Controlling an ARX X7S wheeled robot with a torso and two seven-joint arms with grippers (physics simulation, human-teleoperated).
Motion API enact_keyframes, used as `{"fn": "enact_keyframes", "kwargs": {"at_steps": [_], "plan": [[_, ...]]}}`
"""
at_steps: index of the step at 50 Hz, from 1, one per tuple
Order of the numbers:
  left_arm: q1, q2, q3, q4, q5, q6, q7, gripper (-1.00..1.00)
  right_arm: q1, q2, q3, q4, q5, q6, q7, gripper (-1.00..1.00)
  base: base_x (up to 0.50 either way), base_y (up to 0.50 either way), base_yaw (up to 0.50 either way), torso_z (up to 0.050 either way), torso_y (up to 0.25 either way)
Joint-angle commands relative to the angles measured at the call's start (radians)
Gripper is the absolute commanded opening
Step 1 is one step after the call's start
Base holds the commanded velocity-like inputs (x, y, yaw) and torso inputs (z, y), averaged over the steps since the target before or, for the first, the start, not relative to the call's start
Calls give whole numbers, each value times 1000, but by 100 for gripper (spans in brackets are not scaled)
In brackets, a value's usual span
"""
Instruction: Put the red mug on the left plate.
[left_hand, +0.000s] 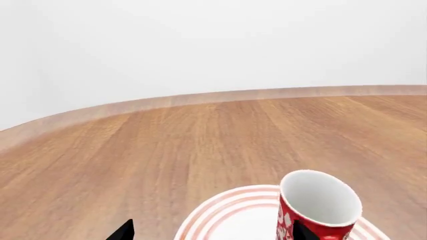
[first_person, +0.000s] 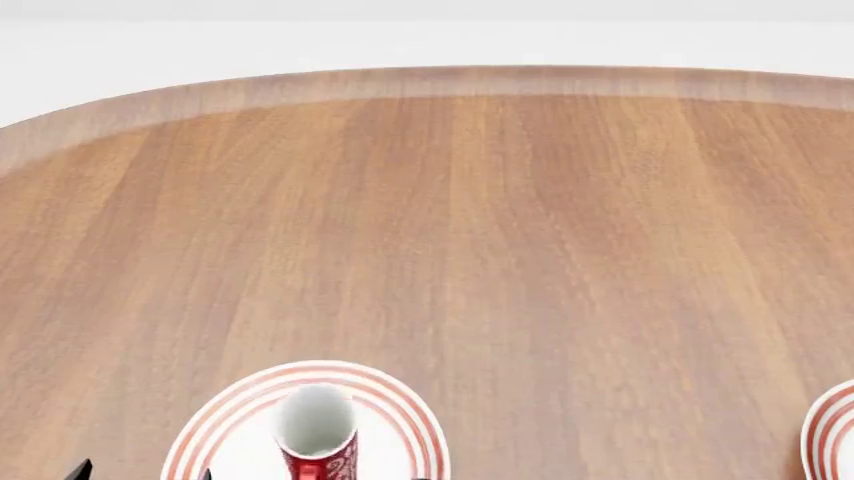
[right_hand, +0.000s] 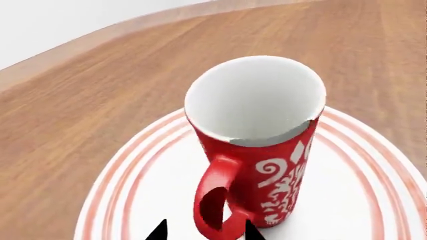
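Red mug upright on left plate | right gripper tips straddle handle, grip unclear | left gripper spread | step: placing, judged nearly done | next: release, lift clear

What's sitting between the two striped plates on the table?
Nothing: in the head view only bare wooden table lies between the left plate, carrying the red mug, and the right plate.
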Motion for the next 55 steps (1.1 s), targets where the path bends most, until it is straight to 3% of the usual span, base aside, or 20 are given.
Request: {"fn": "enact_keyframes", "kwargs": {"at_steps": [1,14,23,33,55], "plan": [[-2,-2,3,-2,-1,1,-2,100,13,0,-75,25,67,-25,14,100,0,0,0,0,0],[6,-11,5,29,-3,-9,-12,100,16,61,-116,-115,69,-12,97,100,0,0,0,0,0],[64,-53,4,227,20,-67,-66,100,-13,211,-152,-436,-1,-19,266,100,0,0,0,0,0],[83,-71,12,297,49,-89,-90,100,-36,327,-170,-665,-83,-36,398,100,0,0,0,0,0],[96,-87,24,363,69,-109,-107,100,-56,440,-187,-915,-197,-29,539,100,0,0,0,0,0]]}}
